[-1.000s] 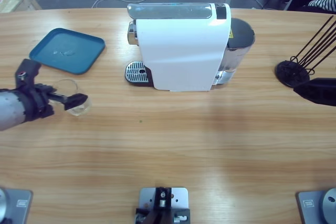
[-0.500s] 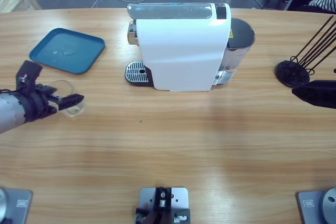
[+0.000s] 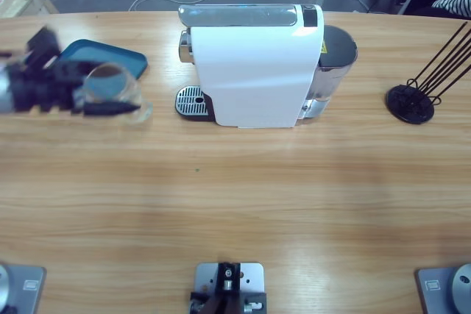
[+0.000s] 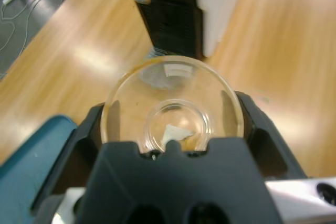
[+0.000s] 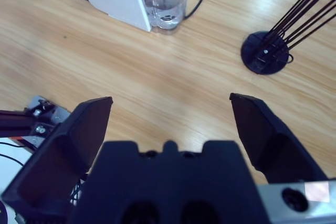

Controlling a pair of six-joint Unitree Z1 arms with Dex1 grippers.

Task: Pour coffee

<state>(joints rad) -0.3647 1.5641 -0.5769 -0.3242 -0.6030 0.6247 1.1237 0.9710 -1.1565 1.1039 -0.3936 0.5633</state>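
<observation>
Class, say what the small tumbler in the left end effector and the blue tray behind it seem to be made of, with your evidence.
Small clear tumbler: probably glass or clear plastic, glossy; the wooden table shows through its wall and base. Blue rectangular tray: likely moulded plastic, smooth, with even colour and rounded corners. The left end effector grips the tumbler.

The table (image 3: 243, 204) is pale wood with a smooth, slightly shiny grain; on it the coffee machine (image 3: 254, 71) looks like glossy white plastic with a chrome top strip; left of the machine, the tumbler (image 4: 173, 106) is clear glass; the tray (image 3: 99, 60) beside it is matt teal plastic; the rack (image 3: 412, 102) to the machine's right looks like thin black metal wire.
</observation>
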